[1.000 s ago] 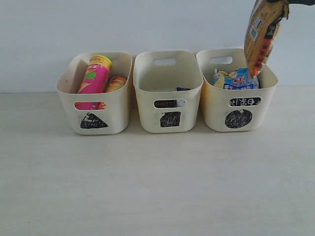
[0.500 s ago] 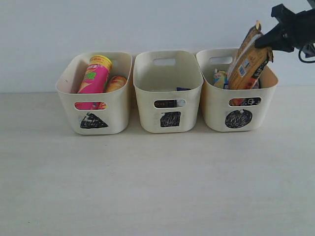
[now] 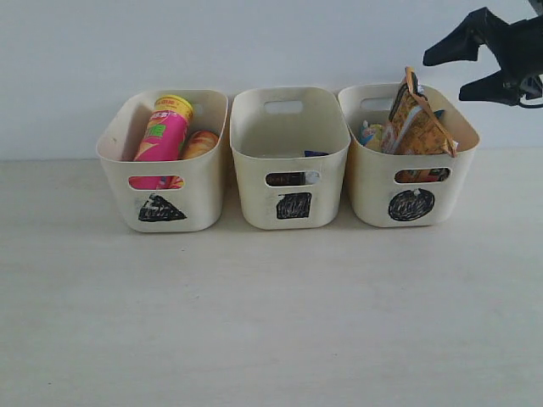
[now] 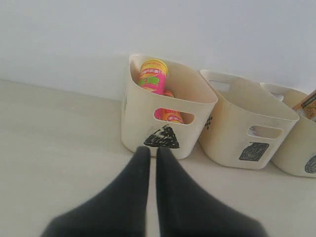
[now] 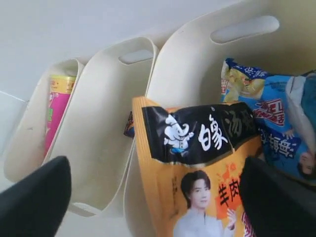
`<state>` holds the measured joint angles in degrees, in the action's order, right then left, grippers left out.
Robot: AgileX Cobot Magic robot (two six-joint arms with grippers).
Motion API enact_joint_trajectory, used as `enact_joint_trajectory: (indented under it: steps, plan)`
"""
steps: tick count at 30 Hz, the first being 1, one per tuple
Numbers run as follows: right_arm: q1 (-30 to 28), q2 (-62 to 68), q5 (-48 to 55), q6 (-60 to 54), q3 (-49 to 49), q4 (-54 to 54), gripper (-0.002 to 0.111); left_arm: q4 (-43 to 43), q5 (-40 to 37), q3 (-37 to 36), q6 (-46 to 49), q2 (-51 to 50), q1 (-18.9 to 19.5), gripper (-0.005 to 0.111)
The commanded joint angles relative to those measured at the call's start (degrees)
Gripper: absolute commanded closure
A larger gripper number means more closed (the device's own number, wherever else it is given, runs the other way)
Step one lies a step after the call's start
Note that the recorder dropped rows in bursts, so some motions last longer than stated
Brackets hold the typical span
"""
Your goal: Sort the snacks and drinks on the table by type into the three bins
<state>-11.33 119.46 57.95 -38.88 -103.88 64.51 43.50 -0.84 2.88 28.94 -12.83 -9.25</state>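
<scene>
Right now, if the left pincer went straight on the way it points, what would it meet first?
Probably the front wall of the triangle bin, near its black mark; the shut left pincer points at it across the table, though depth is unclear.

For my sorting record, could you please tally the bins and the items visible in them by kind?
Bins: 3 (triangle bin, square bin, circle bin)
Chip tubes: 2 (pink tube, orange tube)
Noodle packets: 2 (orange packet, blue packet)
Small dark packets: 1 seen, others possibly hidden
Total: 8 seen
</scene>
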Motion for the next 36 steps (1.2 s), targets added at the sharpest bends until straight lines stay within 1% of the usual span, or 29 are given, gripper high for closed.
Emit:
enact_joint_trajectory:
  steps: [1,3,5,7,8,15,19,21,23,26,34,36]
  plan:
    - [-0.17,-3.71,-1.69,-0.62,-0.10,-2.21,0.042,0.37,0.84,-0.24,0.23,0.41,0.07,0.102]
    - [-0.17,-5.05,-1.85,-0.62,-0.10,-4.30,0.057,0.37,0.84,-0.24,0.23,0.41,0.07,0.102]
    - [-0.17,-6.51,-0.59,-0.62,-0.10,-7.01,0.081,0.37,0.84,-0.24,0.23,0.41,0.07,0.102]
    - [-0.17,-7.90,0.61,-0.62,-0.10,-10.24,0.109,0.37,0.84,-0.24,0.23,0.41,0.07,0.102]
    - [-0.17,-8.42,0.83,-0.43,-0.10,-11.68,0.107,0.37,0.84,-0.24,0.23,0.41,0.07,0.102]
    - [-0.17,-14.69,1.19,1.93,-0.10,-21.06,0.107,0.37,0.84,-0.24,0.23,0.41,0.07,0.102]
    - [-0.17,-19.53,0.19,2.32,0.32,-23.24,0.109,0.37,0.84,-0.24,0.23,0.41,0.07,0.102]
    - [-0.17,-22.45,-2.74,2.32,2.16,-23.09,0.109,0.37,0.84,-0.24,0.23,0.41,0.07,0.102]
    - [-0.17,-26.30,-5.66,2.32,5.28,-23.09,0.109,0.37,0.84,-0.24,0.23,0.41,0.07,0.102]
    - [-0.17,-33.59,-11.67,1.95,12.62,-23.09,0.109,0.37,0.84,-0.24,0.23,0.41,0.07,0.102]
    - [0.06,-51.95,-28.44,0.47,36.72,-19.14,0.109,0.37,0.84,-0.24,0.23,0.41,0.07,0.102]
    - [1.19,-56.91,-32.45,0.47,43.61,-18.73,0.109,0.37,0.84,-0.24,0.23,0.41,0.07,0.102]
